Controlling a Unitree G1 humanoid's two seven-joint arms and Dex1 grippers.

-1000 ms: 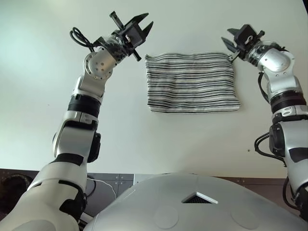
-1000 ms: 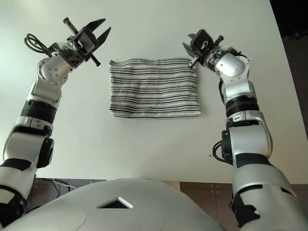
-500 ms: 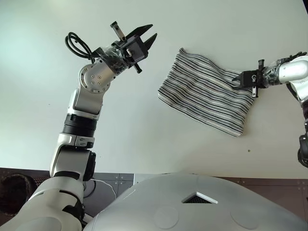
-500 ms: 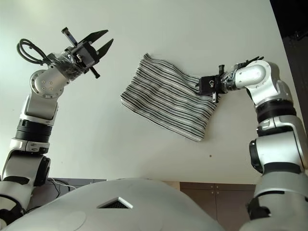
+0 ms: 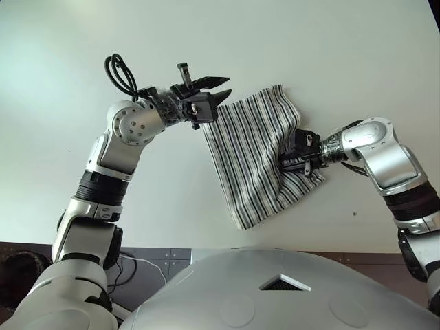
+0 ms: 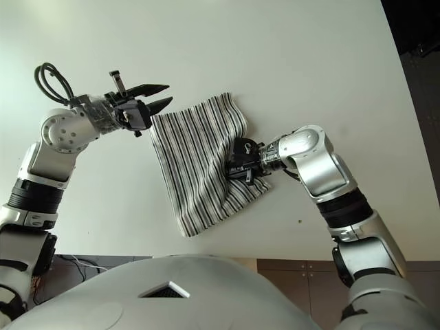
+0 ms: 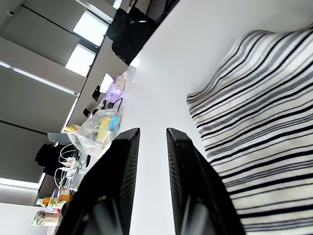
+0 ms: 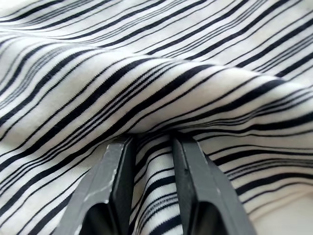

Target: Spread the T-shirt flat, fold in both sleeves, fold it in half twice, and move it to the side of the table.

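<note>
So the T-shirt (image 5: pixel 254 158) is already down to a small striped rectangle, sitting crooked on the white table (image 5: pixel 344 55), which to me reads as the last bit: turning it on the table. The right gripper (image 5: pixel 294 154) has its fingers part open, pressing on the cloth at the shirt's right edge, with a raised ridge of fabric bunched up just ahead of the tips and the stripes puckering around them. I'd guess pressing at one edge is why the whole packet sits skewed, since everything beyond the fingers just trails on the table. The left gripper (image 5: pixel 225 86) is empty, fingers a little apart with nothing between them. The shirt's far corner lies just beside its tips, not touching as far as I can tell. Probably parked there to steady or grab that corner if needed. My worry: a one-edge press could peel the top layers and undo the folds, so a slow, low slide seems the safe bet.
</note>
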